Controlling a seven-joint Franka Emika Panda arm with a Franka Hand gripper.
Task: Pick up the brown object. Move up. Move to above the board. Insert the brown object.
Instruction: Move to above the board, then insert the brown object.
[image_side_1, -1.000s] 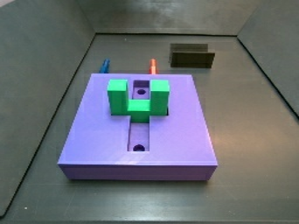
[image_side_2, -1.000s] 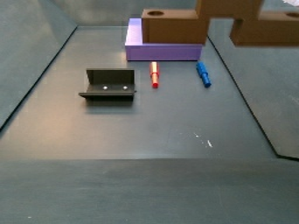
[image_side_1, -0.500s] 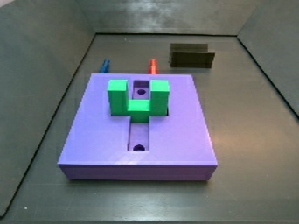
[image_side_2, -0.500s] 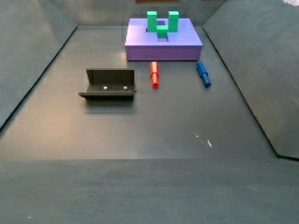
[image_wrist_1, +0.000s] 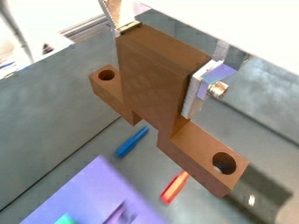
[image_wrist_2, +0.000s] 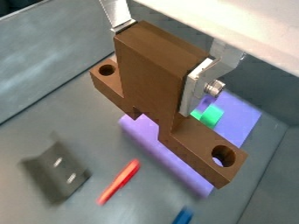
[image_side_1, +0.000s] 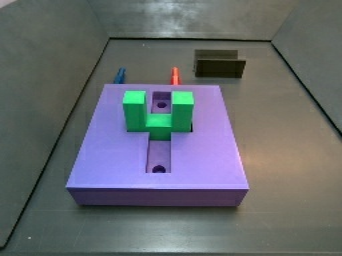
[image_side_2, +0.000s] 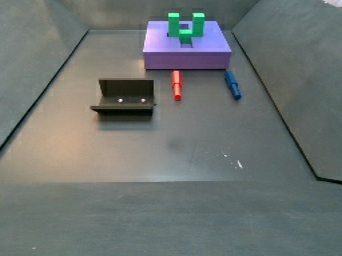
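Observation:
My gripper (image_wrist_1: 156, 58) (image_wrist_2: 158, 58) is shut on the brown object (image_wrist_1: 158, 87) (image_wrist_2: 152, 83), an orange-brown wooden piece with a tall block between the silver fingers (image_wrist_1: 198, 90) and a crossbar with round holes at both ends. It hangs high in the air. The purple board (image_side_1: 160, 145) (image_side_2: 187, 47) lies on the floor with its green U-shaped block (image_side_1: 159, 110) (image_side_2: 186, 25). In a wrist view the board (image_wrist_2: 239, 122) and green block (image_wrist_2: 211, 115) show partly behind the held piece. Gripper and piece are out of both side views.
A red stick (image_side_2: 177, 86) (image_side_1: 175, 74) and a blue stick (image_side_2: 233, 83) (image_side_1: 118, 74) lie on the floor beside the board. The dark fixture (image_side_2: 123, 97) (image_side_1: 221, 65) stands farther off. Grey walls enclose the floor.
Earlier the brown piece filled the top of a side view. It has since moved sideways out of that view; the board and sticks have not moved.

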